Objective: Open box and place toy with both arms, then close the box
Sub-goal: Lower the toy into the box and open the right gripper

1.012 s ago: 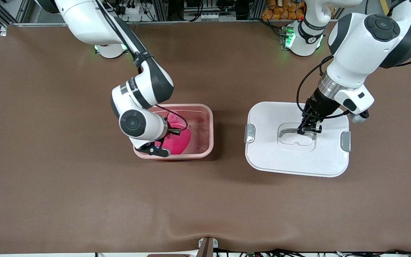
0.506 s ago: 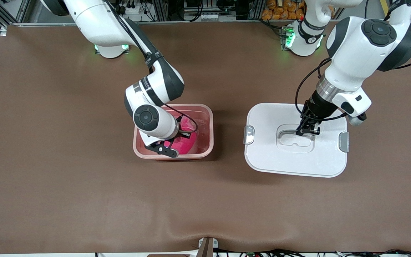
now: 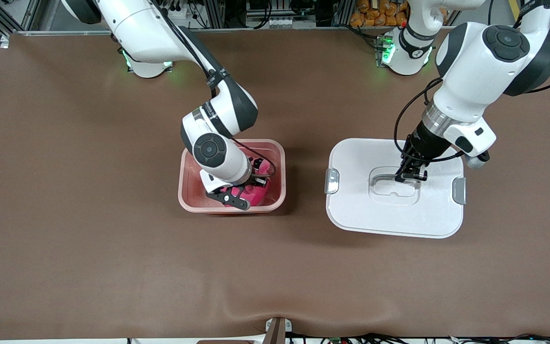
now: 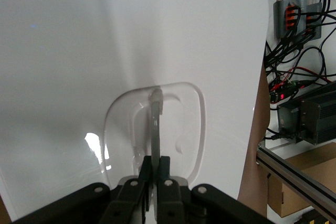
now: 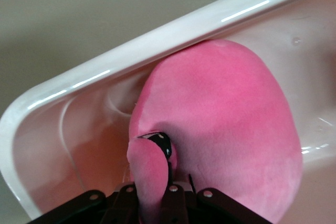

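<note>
The pink box point(image 3: 282, 167) stands open on the table. My right gripper point(image 3: 251, 184) is down inside it, shut on a lobe of the hot-pink toy point(image 3: 259, 193). In the right wrist view the toy point(image 5: 226, 124) rests against the box wall point(image 5: 157, 40), with my right gripper point(image 5: 152, 195) clamped on its small lobe. The white lid point(image 3: 351, 210) hangs in the air beside the box, toward the left arm's end. My left gripper point(image 3: 411, 176) is shut on the lid's recessed handle. In the left wrist view my left gripper point(image 4: 156, 169) pinches the handle bar point(image 4: 156, 124) of the lid point(image 4: 79, 51).
Grey clips point(image 3: 333, 180) point(image 3: 459, 190) sit on the lid's two short ends. Brown table mat point(image 3: 112, 263) stretches wide around the box and lid. Cables and equipment line the table edge by the arm bases.
My right gripper has carried the toy along the inside of the box toward the left arm's end. The lid has shifted slightly under my left gripper.
</note>
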Available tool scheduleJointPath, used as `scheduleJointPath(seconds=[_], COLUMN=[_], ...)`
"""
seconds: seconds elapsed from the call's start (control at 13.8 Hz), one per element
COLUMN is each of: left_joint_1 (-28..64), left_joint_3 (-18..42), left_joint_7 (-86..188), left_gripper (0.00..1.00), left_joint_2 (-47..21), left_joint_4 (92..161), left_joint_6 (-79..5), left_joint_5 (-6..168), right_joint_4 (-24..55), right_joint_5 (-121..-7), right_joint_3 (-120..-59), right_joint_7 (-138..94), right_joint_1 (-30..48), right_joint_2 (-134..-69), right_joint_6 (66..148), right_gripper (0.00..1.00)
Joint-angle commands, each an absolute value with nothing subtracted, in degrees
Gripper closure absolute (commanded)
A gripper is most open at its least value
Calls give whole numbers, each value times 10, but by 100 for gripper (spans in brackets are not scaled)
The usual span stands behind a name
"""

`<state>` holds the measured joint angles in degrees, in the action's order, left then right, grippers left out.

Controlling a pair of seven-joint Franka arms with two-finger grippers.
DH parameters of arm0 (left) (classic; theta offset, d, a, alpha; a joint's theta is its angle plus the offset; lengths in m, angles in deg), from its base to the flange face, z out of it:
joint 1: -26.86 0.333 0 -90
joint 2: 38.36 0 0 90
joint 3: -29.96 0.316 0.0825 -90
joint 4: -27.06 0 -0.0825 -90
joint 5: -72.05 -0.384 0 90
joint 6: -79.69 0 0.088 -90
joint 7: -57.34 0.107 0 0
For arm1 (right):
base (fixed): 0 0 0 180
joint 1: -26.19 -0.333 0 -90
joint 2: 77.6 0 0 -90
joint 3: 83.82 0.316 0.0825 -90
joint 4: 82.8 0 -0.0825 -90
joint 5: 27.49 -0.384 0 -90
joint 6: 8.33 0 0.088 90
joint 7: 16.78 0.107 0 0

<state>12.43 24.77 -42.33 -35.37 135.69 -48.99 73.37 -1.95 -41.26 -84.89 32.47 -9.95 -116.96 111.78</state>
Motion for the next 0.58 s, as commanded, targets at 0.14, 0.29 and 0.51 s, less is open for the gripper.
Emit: scheduleJointPath(seconds=[0.14, 0.29, 0.51], left_joint_1=[112, 114, 112], left_joint_3=[239, 238, 238], left_joint_7=[-475, -481, -487], left_gripper=[100, 100, 100], left_joint_2=[-337, -335, -334], left_joint_4=[1339, 1339, 1339], left_joint_6=[-491, -491, -491], left_joint_5=[699, 699, 698], right_joint_4=[-22, -22, -22], right_joint_5=[-405, -403, -403], right_joint_3=[-850, -850, -850], right_joint_7=[345, 344, 339], right_joint_1=[-112, -112, -111], right_joint_2=[-1192, -1195, -1199], right_joint_6=[1158, 1158, 1160], right_gripper=[100, 100, 57])
